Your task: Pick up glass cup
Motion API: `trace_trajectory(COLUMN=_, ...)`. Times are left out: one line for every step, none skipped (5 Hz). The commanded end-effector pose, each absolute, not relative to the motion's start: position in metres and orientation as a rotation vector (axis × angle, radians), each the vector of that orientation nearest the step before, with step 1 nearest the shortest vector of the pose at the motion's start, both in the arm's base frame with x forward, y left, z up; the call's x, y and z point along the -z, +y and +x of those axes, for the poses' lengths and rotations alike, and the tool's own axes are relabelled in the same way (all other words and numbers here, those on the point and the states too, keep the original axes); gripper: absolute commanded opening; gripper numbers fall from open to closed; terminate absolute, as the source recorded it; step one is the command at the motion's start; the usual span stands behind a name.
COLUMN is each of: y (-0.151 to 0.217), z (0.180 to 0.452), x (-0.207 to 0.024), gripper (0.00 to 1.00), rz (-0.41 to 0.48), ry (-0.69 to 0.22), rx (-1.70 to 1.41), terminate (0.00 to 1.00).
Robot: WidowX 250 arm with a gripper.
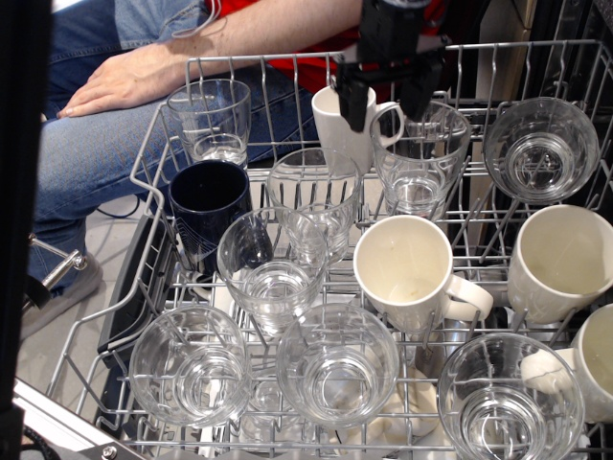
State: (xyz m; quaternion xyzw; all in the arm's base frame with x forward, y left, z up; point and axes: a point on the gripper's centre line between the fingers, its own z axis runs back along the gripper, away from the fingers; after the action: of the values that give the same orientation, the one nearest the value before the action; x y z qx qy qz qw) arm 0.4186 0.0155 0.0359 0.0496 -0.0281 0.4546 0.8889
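Observation:
A tall clear glass cup [420, 158] with tapering walls stands upright in the back row of a wire dish rack [153, 163], right of a white handled mug [337, 129]. My gripper [385, 101] hangs open over the gap between the two. Its left finger [352, 103] is in front of the mug and its right finger [418, 96] is over the cup's left rim. It holds nothing. Several similar clear glasses stand elsewhere in the rack.
A shorter clear tumbler [209, 120] and a dark blue mug [208, 206] stand at the back left. More white mugs [410, 273] stand to the right. A seated person's arm [144, 72] and legs are behind the rack. A dark band [24, 192] covers the left edge.

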Motion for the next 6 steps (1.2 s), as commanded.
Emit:
trace_trajectory(y=0.023, z=0.447, x=-0.031, gripper=1.0, rz=0.042, ry=-0.122, rx=-1.048, terminate=0.0)
trace_trajectory(y=0.021, z=0.451, x=-0.019, gripper=1.0, rz=0.056, ry=-0.11, rx=-1.078, terminate=0.0)
trace_trajectory(y=0.022, z=0.444, x=-0.01, gripper=1.0, rz=0.054, ry=-0.109, rx=-1.082, terminate=0.0)
trace_trajectory(y=0.021, z=0.436, x=-0.003, gripper=1.0, rz=0.046, ry=-0.112, rx=-1.095, terminate=0.0)
trace_trajectory(y=0.02, z=0.432, x=0.004, gripper=1.0, rz=0.042, ry=-0.117, rx=-1.113, terminate=0.0)
trace_trajectory(y=0.017, z=0.43, x=0.007, gripper=0.0, rz=0.036, ry=-0.11, rx=-1.133, terminate=0.0)
